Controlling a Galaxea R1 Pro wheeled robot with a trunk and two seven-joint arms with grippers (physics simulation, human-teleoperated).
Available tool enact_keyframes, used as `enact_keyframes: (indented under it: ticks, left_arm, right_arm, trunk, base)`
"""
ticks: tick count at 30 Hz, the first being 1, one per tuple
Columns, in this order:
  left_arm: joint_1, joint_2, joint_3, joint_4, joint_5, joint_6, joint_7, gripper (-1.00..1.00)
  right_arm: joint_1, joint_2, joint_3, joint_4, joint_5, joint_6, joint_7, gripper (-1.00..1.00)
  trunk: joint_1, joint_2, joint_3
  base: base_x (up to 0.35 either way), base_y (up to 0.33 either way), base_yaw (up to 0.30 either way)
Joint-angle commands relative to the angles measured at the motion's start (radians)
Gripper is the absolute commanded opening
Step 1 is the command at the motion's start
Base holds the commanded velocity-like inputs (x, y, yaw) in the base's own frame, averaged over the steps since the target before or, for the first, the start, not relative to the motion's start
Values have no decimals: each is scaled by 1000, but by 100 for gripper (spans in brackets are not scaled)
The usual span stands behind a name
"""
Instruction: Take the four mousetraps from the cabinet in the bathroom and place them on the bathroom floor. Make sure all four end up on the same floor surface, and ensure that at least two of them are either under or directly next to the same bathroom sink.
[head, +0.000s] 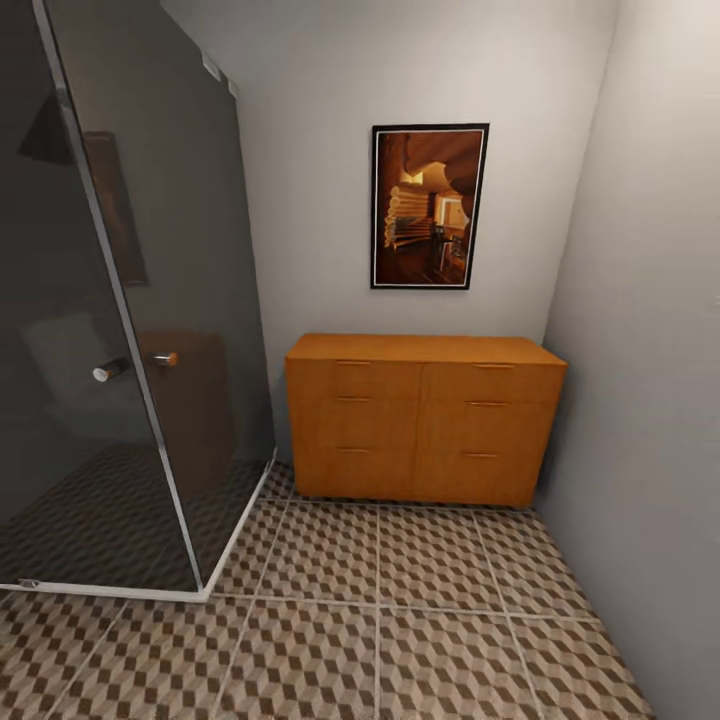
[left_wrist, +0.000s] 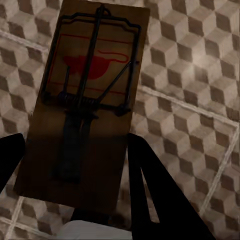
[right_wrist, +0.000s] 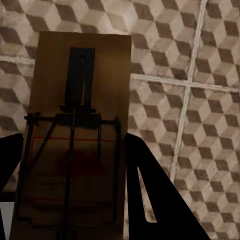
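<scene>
A brown wooden mousetrap (left_wrist: 90, 75) with a dark wire spring and a red mouse print sits between the two dark fingers of my left gripper (left_wrist: 75, 150), which is shut on it above the cube-patterned bathroom floor (left_wrist: 190, 60). A second mousetrap (right_wrist: 80, 65) is held the same way in my right gripper (right_wrist: 72, 150), also over the tiled floor (right_wrist: 175, 50). In the head view the orange-brown cabinet (head: 425, 420) stands against the far wall with all its drawers closed. The sink is out of view.
A dark glass shower enclosure (head: 130, 300) with a round door knob (head: 165, 358) fills the left side. A framed picture (head: 428, 205) hangs above the cabinet. A grey wall (head: 650, 400) bounds the right. Open tiled floor (head: 380, 600) lies before the cabinet.
</scene>
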Motion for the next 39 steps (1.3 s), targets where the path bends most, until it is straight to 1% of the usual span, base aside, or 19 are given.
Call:
enact_keyframes:
  ticks: [1,5,6,9,11,12,14,16,20,24,26,29,31,32,34,39]
  left_arm:
    - [16,2,6,0,7,-10,10,-100]
    - [42,4,6,0,30,-36,17,-100]
    - [56,11,7,0,40,-43,20,-100]
    - [63,21,7,0,51,-46,20,-100]
    - [65,32,7,0,68,-47,20,-100]
    - [66,40,8,0,83,-47,20,-100]
    - [66,48,8,0,100,-47,20,-100]
    - [67,60,7,0,131,-48,21,-100]
    - [67,66,5,0,150,-48,20,-100]
    - [68,66,5,0,155,-48,19,-100]
    - [68,62,5,0,155,-48,18,-100]
    - [69,52,5,0,155,-48,14,-100]
    - [69,48,5,0,155,-47,12,-100]
    - [69,41,5,0,155,-46,11,-100]
    - [70,37,5,0,156,-45,11,-100]
    - [76,27,5,0,156,-46,10,-100]
  right_arm:
    - [-1,0,-3,7,7,0,-1,-100]
    - [-1,0,-3,18,7,-3,-2,-100]
    - [-1,0,-3,21,7,-4,-2,-100]
    - [-1,0,-3,22,12,-5,-3,-100]
    - [-1,0,-3,23,22,-6,-4,-100]
    - [-1,-1,-3,23,32,-6,-4,-100]
    - [-1,0,-3,23,43,-7,-4,-100]
    - [-1,1,-3,23,64,-7,-4,-100]
    - [-1,1,-3,23,78,-16,-5,-100]
    - [-1,2,-3,23,83,-23,-4,-100]
    - [-1,4,-3,23,91,-24,-5,-100]
    - [-1,5,-3,23,114,-36,-6,-100]
    - [-1,4,-4,23,117,-41,-6,-100]
    - [-1,2,-4,23,120,-47,-6,-100]
    - [-1,2,-4,23,120,-49,-6,-100]
    - [-1,4,-4,23,121,-50,-8,-100]
  trunk:
    - [-1,-1,-1]
    - [-1,-1,-1]
    - [-1,-1,-1]
    - [-1,-1,-1]
    - [-1,-1,-1]
    - [-1,-1,-1]
    - [-1,-1,-1]
    - [-1,-1,-1]
    - [-1,-1,-1]
    - [-1,-1,-1]
    - [-1,-1,-1]
    - [-1,-1,-1]
    - [-1,-1,-1]
    - [-1,-1,-1]
    - [-1,-1,-1]
    - [-1,-1,-1]
  base:
    - [-349,0,0]
    - [-349,0,0]
    - [-348,0,0]
    - [-349,0,89]
    - [-349,0,194]
    - [-349,0,232]
    - [-349,0,247]
    - [-348,0,266]
    - [-274,0,276]
    - [-55,0,282]
    - [-19,0,283]
    - [-6,0,283]
    - [-3,0,283]
    - [-1,0,283]
    - [-1,0,276]
    - [0,0,121]
